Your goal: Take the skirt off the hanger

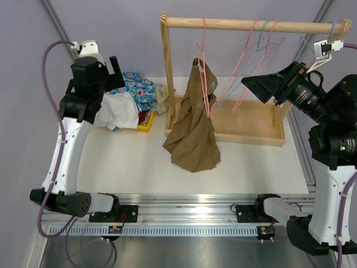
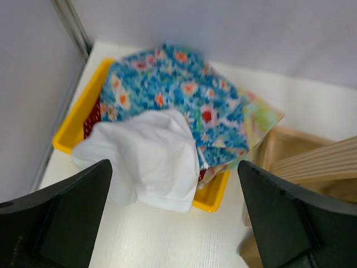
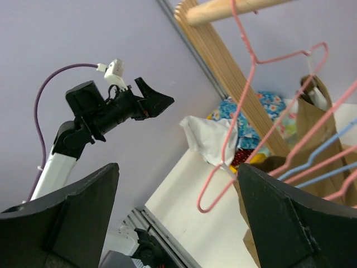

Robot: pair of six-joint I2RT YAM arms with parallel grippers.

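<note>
A brown skirt [image 1: 194,134] hangs from a pink hanger [image 1: 204,67] on the wooden rail [image 1: 251,24], its hem bunched on the table. It also shows at the right of the right wrist view [image 3: 318,139]. My left gripper [image 1: 114,75] is open and empty, raised over the yellow bin of clothes, far left of the skirt. My right gripper [image 1: 259,85] is open and empty, held up near the empty hangers, right of the skirt. In the right wrist view an empty pink hanger [image 3: 251,128] hangs between the jaws.
A yellow bin [image 2: 72,120] holds a white cloth [image 2: 148,159] and a blue floral cloth [image 2: 173,92] at the back left. Several empty pink and blue hangers [image 1: 256,61] hang on the rail. The wooden rack base tray [image 1: 251,125] and upright post [image 1: 166,72] stand behind the skirt.
</note>
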